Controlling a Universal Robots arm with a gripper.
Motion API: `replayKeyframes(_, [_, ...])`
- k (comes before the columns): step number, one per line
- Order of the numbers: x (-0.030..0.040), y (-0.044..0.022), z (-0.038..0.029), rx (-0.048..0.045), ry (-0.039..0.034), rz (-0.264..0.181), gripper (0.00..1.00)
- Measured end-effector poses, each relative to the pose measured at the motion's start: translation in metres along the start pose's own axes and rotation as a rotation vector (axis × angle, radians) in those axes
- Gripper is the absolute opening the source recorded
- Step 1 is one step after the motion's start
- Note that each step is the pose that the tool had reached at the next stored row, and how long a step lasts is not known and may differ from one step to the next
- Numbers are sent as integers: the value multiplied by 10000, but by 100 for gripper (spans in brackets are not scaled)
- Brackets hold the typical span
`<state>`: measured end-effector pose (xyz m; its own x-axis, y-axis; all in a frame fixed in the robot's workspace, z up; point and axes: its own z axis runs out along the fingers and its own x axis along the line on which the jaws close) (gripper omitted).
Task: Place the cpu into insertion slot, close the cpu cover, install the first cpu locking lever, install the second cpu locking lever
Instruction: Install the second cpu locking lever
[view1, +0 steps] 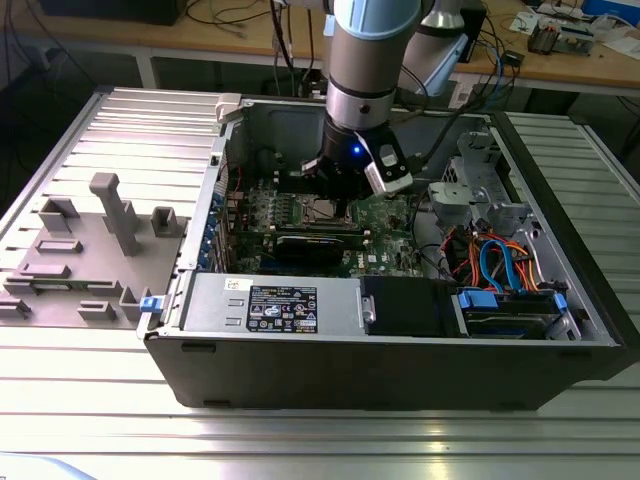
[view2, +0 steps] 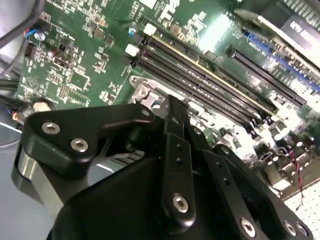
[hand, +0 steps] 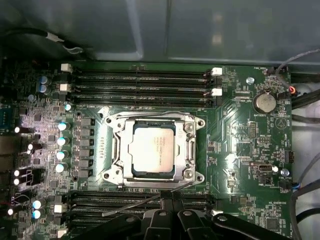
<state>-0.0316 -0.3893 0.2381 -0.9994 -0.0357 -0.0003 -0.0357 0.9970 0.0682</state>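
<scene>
In the first wrist view the cpu (hand: 152, 149), a silver-topped square chip, lies flat in the insertion slot (hand: 111, 174) at the middle of the green motherboard. The cpu cover (hand: 189, 146), a silvery frame, lies down around the chip. A thin wire locking lever (hand: 130, 205) slants up off the board along the socket's side nearest my gripper (hand: 170, 197). The black fingers (view2: 172, 112) stand together, shut, with their tips at this lever. In the exterior view the gripper (view1: 338, 203) reaches down into the open computer case, right over the slot (view1: 318, 208).
Long black memory slots (hand: 140, 82) run on both sides of the socket. A black expansion card (view1: 318, 245) lies in front of it, with the power supply (view1: 285, 305) nearer. Coloured cables (view1: 495, 265) fill the case's right. Grey fixtures (view1: 115, 215) stand outside on the exterior view's left.
</scene>
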Motion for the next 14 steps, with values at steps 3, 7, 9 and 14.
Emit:
replayKeyframes(3, [2, -33, 8, -3, 16, 0, 11])
replayKeyframes(7, [12, -66, 22, -13, 47, 6, 11])
replayKeyframes(9, [72, -70, 38, -62, 49, 3, 11])
replayKeyframes(14, [159, -72, 71, -318, 39, 3, 11])
